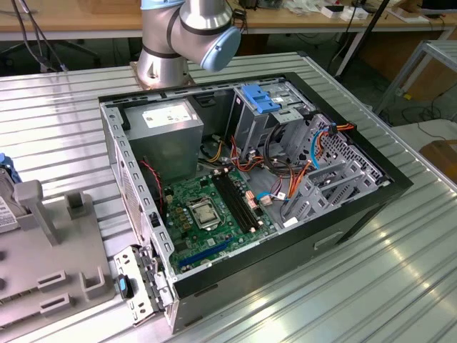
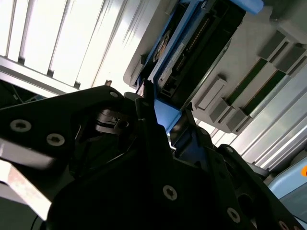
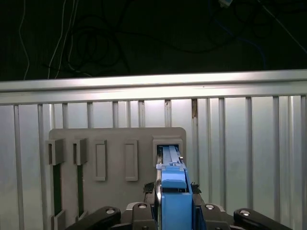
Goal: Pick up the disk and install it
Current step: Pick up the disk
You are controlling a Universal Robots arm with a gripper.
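The disk (image 3: 171,163) stands on edge in a slot of the grey holder plate (image 3: 115,139), its bright blue rail facing me in the first wrist view. My gripper (image 3: 173,188) straddles that rail, with a black finger pressed against each side, shut on the disk. In the second wrist view the disk (image 2: 192,52) shows its dark face, its labelled side and the blue rail, which runs down between my black fingers (image 2: 144,103). The disk's lower part still sits in the holder plate (image 2: 249,43).
In the exterior view an open computer case (image 1: 143,286) lies on the ribbed metal table, holding a green motherboard (image 1: 207,207), a grey power supply box (image 1: 168,125) and a metal cage with a blue latch (image 1: 260,100). The grey holder plate (image 1: 50,257) lies at that view's left.
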